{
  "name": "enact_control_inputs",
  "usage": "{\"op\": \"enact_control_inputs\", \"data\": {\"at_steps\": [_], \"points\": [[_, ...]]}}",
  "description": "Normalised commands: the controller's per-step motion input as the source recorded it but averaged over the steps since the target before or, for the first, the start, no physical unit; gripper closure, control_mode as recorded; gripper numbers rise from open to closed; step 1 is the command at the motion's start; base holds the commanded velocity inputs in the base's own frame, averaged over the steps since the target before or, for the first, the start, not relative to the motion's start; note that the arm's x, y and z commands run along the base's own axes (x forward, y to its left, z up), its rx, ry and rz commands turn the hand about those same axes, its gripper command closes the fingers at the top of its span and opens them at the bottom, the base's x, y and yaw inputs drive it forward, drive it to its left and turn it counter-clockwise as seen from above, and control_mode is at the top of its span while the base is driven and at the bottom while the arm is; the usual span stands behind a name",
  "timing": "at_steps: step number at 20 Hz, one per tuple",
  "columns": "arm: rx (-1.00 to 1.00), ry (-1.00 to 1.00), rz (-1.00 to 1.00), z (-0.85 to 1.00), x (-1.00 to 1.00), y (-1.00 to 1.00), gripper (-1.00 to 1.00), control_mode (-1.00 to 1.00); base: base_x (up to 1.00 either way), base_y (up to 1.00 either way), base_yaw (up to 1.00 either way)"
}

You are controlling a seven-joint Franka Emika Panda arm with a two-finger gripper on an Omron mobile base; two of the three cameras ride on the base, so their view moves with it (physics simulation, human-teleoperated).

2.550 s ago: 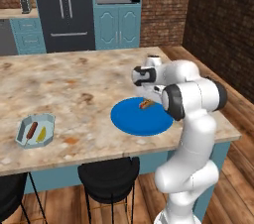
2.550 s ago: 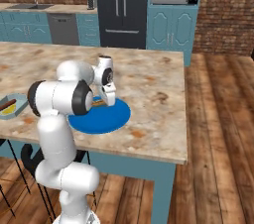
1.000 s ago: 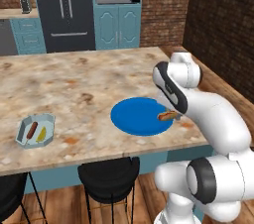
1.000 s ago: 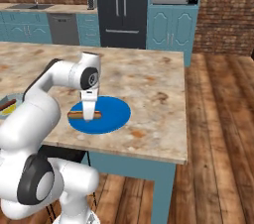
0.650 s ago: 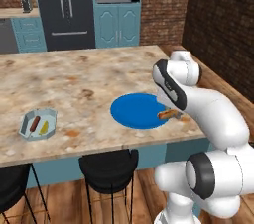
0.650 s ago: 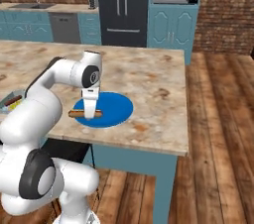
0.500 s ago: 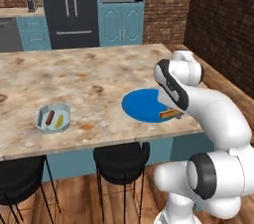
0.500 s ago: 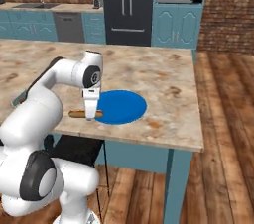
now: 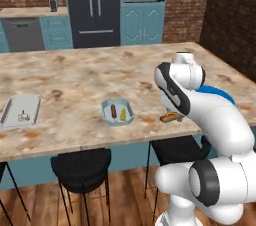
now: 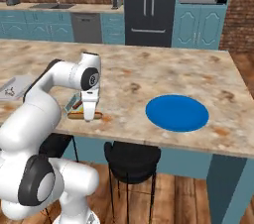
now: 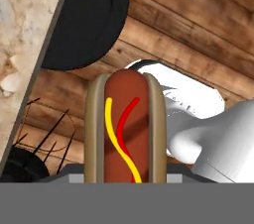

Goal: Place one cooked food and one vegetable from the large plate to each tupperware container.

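Hot dog (image 9: 170, 116) now hangs at the counter's front edge, right of the octagonal container (image 9: 117, 111); the base has driven left. Right base view: gripper (image 10: 89, 116) clamps it, blue plate (image 10: 177, 112) empty. Hand view: bun held over floorboards, so delivery remains.

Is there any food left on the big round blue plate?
No: in the right base view the flat round bright blue plate lies bare on the counter, with nothing on it.
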Motion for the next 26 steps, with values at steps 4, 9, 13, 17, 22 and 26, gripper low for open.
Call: {"op": "enact_control_inputs", "data": {"at_steps": [4, 9, 13, 17, 22, 26], "points": [[0.0, 0.0, 0.0, 0.0, 0.0, 0.0, 1.0, 1.0, -0.1, 1.0, 0.0], [0.0, 0.0, 0.0, 0.0, 0.0, 0.0, 1.0, 1.0, -0.02, 1.0, 0.0], [0.0, 0.0, 0.0, 0.0, 0.0, 0.0, 1.0, 1.0, 0.0, 1.0, 0.0], [0.0, 0.0, 0.0, 0.0, 0.0, 0.0, 1.0, 1.0, 0.08, 1.0, 0.18], [0.0, 0.0, 0.0, 0.0, 0.0, 0.0, 1.0, 1.0, 0.2, 0.75, 0.11], [0.0, 0.0, 0.0, 0.0, 0.0, 0.0, 1.0, 1.0, 0.44, 0.08, -0.07]]}}
